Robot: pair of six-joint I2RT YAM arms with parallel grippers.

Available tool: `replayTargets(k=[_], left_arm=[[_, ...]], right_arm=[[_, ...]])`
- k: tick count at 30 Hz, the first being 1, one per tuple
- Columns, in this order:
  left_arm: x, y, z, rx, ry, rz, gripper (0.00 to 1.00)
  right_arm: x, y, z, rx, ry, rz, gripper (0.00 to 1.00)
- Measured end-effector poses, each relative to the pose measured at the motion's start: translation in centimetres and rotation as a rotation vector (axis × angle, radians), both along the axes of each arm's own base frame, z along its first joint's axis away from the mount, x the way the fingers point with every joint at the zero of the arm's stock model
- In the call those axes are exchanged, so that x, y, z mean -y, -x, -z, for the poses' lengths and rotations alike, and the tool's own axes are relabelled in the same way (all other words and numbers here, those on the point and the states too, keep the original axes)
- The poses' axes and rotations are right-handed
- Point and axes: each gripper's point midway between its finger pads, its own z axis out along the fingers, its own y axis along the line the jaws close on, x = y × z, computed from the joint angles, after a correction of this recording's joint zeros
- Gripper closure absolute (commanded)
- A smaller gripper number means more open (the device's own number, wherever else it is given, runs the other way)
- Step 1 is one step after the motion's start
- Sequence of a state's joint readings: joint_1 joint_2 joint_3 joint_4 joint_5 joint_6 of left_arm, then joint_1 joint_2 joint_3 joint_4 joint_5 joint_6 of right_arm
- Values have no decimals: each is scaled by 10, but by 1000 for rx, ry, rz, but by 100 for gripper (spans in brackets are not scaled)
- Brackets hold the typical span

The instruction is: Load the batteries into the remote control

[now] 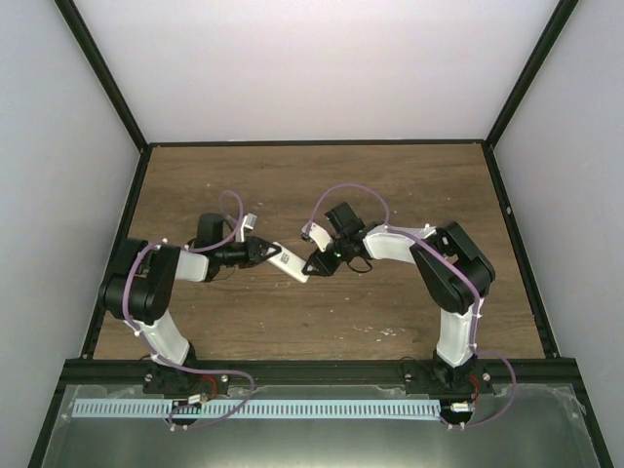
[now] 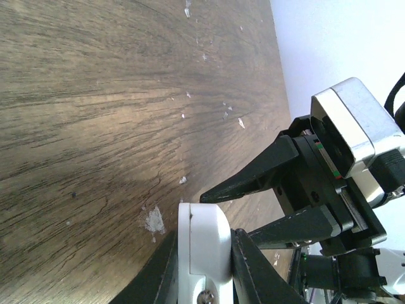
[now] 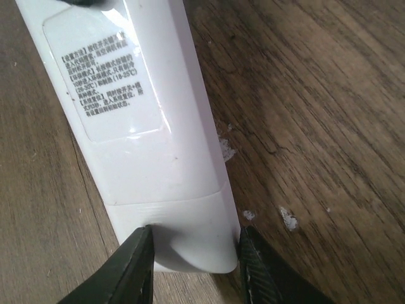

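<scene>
The remote control (image 3: 145, 126) is a slim white handset turned label-side up, with small printed text on its label. It spans between the left gripper (image 2: 205, 235) and the right gripper (image 3: 195, 234), each pinching one end.

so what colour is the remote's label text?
Black, on the white remote; clearest in right wrist view.

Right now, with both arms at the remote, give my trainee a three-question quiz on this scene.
1. True or false: the left claw grips one end of the remote.
2. Which face of the remote shows in the right wrist view? A. buttons B. printed label C. display
3. What do the pale specks lie on?
Key: 1 true; 2 B; 3 the wooden table.
</scene>
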State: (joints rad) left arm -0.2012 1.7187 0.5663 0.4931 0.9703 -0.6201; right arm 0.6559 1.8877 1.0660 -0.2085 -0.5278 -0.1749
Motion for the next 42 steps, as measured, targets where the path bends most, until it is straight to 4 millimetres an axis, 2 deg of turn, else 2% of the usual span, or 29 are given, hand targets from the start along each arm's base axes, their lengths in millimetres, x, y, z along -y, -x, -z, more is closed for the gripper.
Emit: replayTargets(k=[9, 15, 24, 29, 34, 42], left_arm=[[0, -2, 0, 7, 4, -4, 100], [7, 2, 0, 8, 8, 19, 100], [14, 7, -1, -16, 34, 41, 100], [15, 6, -8, -32, 65, 33, 100], [18, 11, -30, -21, 112, 63, 100], [23, 35, -96, 78, 177, 169, 100]], right_arm=[[-5, -4, -3, 11, -24, 14, 55], [-4, -7, -15, 68, -11, 26, 46], [7, -16, -80, 191, -68, 64, 36], [25, -18, -98, 171, -82, 89, 36], [37, -7, -103, 85, -89, 83, 35], [32, 10, -136, 8, -150, 33, 35]])
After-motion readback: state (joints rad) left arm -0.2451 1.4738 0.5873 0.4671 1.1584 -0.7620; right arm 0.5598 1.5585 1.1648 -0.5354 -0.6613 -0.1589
